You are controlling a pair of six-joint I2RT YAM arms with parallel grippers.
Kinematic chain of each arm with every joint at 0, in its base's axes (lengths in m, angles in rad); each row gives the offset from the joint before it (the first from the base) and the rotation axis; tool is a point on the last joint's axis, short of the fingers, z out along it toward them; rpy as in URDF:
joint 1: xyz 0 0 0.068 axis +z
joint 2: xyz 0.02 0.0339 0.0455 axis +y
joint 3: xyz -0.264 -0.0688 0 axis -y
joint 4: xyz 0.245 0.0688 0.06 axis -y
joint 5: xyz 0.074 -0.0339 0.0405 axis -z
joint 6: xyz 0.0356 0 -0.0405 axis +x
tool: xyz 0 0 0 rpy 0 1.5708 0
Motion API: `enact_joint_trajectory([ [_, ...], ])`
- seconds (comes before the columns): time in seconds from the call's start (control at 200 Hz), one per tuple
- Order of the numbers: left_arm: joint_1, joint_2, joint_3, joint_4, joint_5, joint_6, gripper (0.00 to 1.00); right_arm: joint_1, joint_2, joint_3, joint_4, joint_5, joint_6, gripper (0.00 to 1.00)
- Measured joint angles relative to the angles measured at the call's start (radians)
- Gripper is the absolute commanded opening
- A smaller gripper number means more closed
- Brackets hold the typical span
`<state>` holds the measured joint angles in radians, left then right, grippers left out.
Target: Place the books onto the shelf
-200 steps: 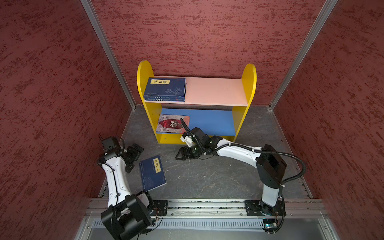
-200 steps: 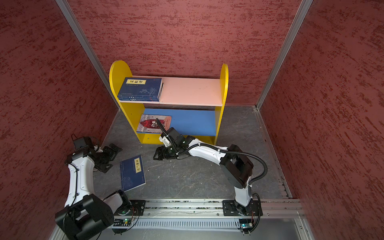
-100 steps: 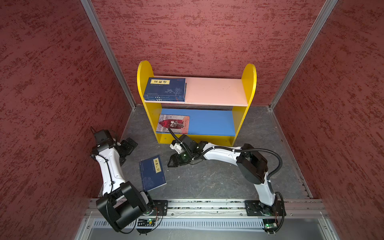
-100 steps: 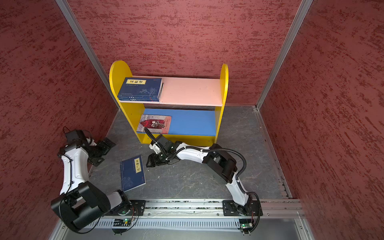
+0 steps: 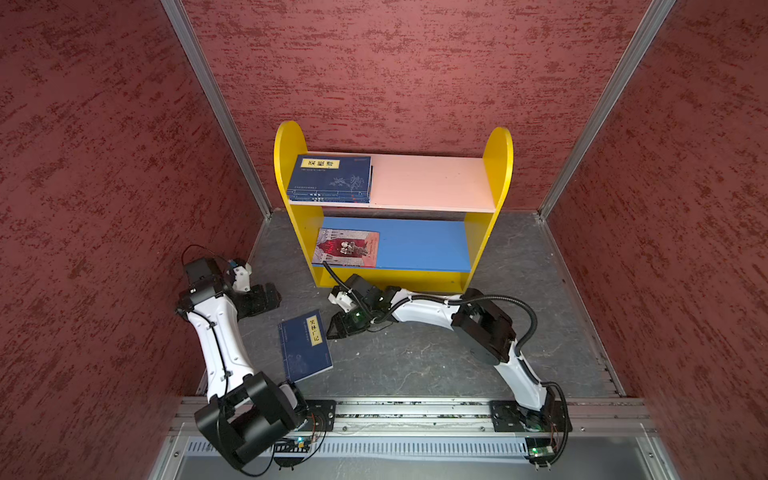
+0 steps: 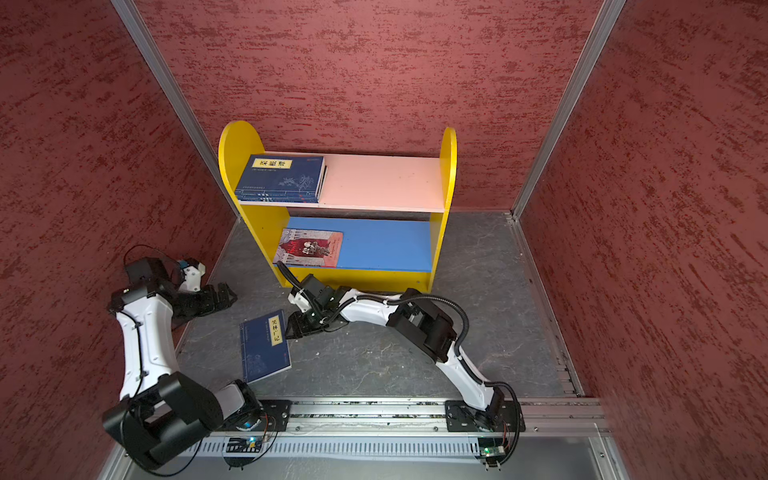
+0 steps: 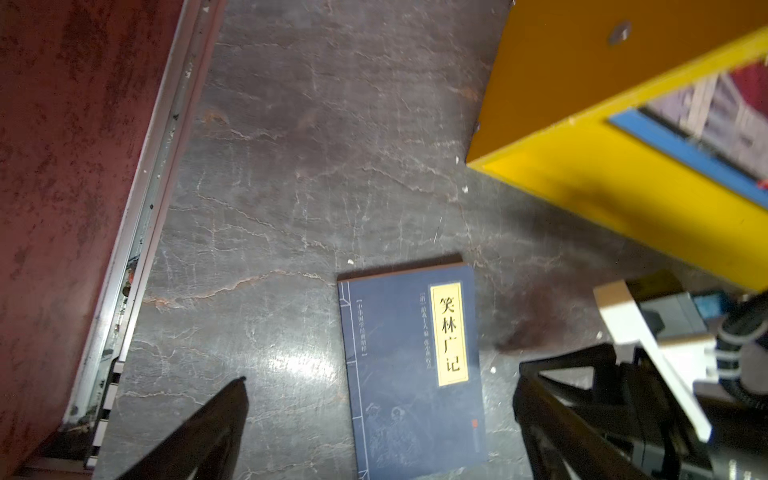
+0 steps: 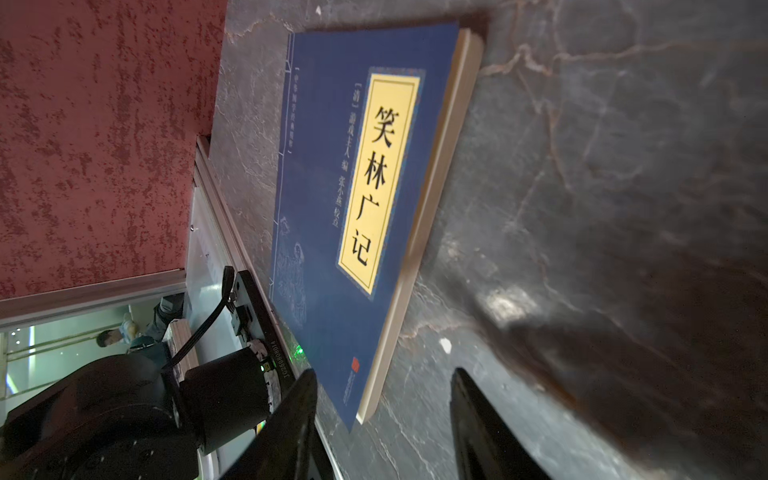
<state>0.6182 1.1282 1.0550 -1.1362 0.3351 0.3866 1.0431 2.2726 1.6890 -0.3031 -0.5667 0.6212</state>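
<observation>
Currently: one book on the desk, right tool at its corner

Right tool (image 5: 331, 330) sits low over the dark grey marbled desk (image 5: 415, 365), jaws part-way apart, gripping nothing. Navy blue paperback with yellow title label (image 5: 305, 345) lies flat, cover up, directly ahead of it. In the right wrist view its near corner sits between the two black fingers (image 8: 291, 419); can't tell if they touch it.

Left tool (image 5: 272, 297) is released: jaws wide, empty. It sits on the opposite side of that paperback from the right tool, close to the red textured wall (image 5: 104, 208).

Small wooden shelf with yellow round-topped sides (image 5: 498, 166) stands just behind the right tool. Stack of navy blue books (image 5: 330, 178) lies flat on its pale pink upper board (image 5: 432, 183). Red illustrated paperback (image 5: 347, 247) lies flat on the blue lower board (image 5: 424, 245), just beyond the right tool's wrist.
</observation>
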Motion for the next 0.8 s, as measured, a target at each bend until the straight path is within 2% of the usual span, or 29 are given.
enact_joint_trajectory([
  [0.145,-0.053,-0.076,-0.092,-0.010,0.000,0.094,0.99,0.016,0.058,0.050,-0.002,-0.012,0.000,0.49],
  [0.356,-0.074,-0.067,-0.143,-0.007,-0.002,0.126,0.99,0.029,0.101,0.103,-0.017,-0.026,0.000,0.41],
  [0.571,-0.074,-0.069,-0.160,0.003,-0.004,0.128,0.99,0.033,0.105,0.103,-0.027,-0.028,0.007,0.25],
  [0.716,-0.074,-0.063,-0.174,-0.001,-0.006,0.128,1.00,0.034,0.105,0.103,-0.027,-0.027,0.017,0.06],
  [0.797,-0.073,-0.049,-0.172,-0.007,-0.007,0.127,0.99,0.034,0.105,0.101,-0.022,-0.027,0.025,0.00],
])
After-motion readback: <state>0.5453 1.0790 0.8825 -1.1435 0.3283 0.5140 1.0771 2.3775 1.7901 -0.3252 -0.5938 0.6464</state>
